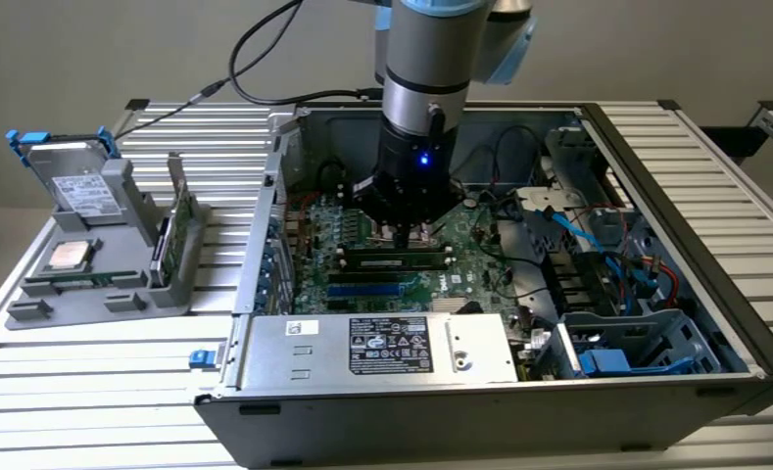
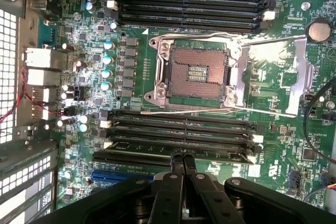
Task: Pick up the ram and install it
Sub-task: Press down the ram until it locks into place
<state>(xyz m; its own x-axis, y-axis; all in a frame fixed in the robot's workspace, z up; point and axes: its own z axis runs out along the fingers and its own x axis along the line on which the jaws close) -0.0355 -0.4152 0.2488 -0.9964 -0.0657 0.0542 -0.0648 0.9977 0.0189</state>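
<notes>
The ram (image 1: 393, 260) is a long narrow stick with black chips and a small white label. It lies along a memory slot on the green motherboard (image 1: 478, 245) inside the open computer case. My gripper (image 1: 406, 233) hangs straight down just over the ram's middle, fingers shut together with nothing between them. In the wrist view the closed gripper (image 2: 182, 159) has its tips at the long edge of the ram (image 2: 220, 149), in the slot row nearest to it. Whether the tips touch the stick I cannot tell.
The open processor socket (image 2: 197, 72) lies between two banks of memory slots. A grey power supply (image 1: 373, 348) fills the case front, with blue cables (image 1: 608, 235) at the exterior view's right. Outside the case, a grey holder (image 1: 33, 311) carries a silver processor chip (image 1: 70, 255) and an upright green card (image 1: 177, 230).
</notes>
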